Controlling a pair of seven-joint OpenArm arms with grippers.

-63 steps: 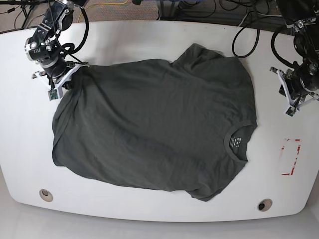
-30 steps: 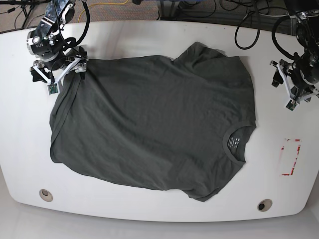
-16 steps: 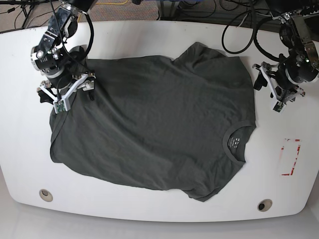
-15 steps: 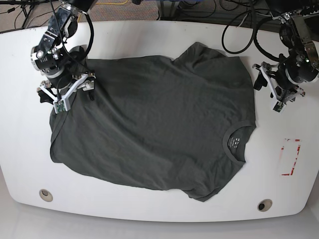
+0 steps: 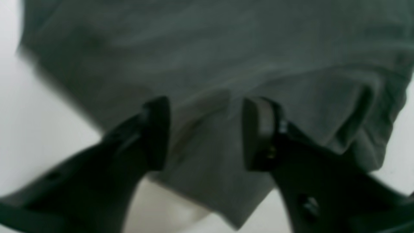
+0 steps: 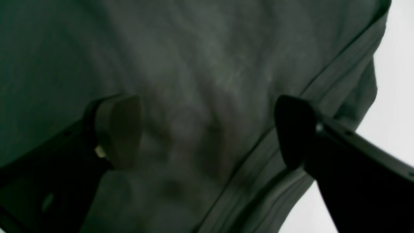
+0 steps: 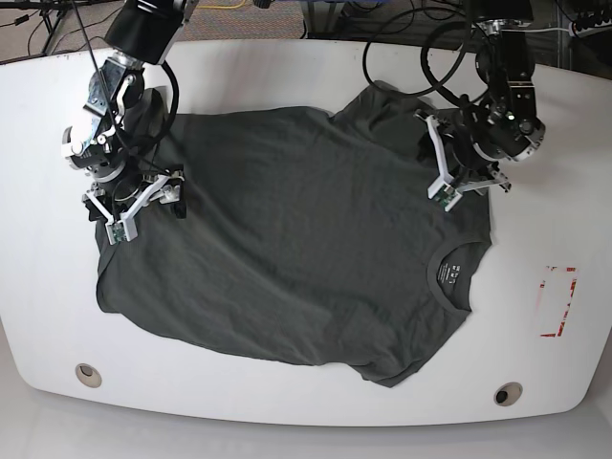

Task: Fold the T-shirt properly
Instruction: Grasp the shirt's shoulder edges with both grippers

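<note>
base: bright, even, sharp; soft shadows on white tabletop
wrist views: dim, blurred, out of focus
glare: washed-out white at wrist-view edges

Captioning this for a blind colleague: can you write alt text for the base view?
A dark grey T-shirt lies spread flat on a white table. The right hand is over its hem corner, the left hand over its shoulder, both open.

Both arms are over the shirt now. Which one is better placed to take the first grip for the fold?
Probably left. The left pincer straddles a raised ridge of the T-shirt near the sleeve, its jaws already narrow. The right pincer stands wide open over flat cloth beside the hem seam, with nothing gathered between its pads.
</note>
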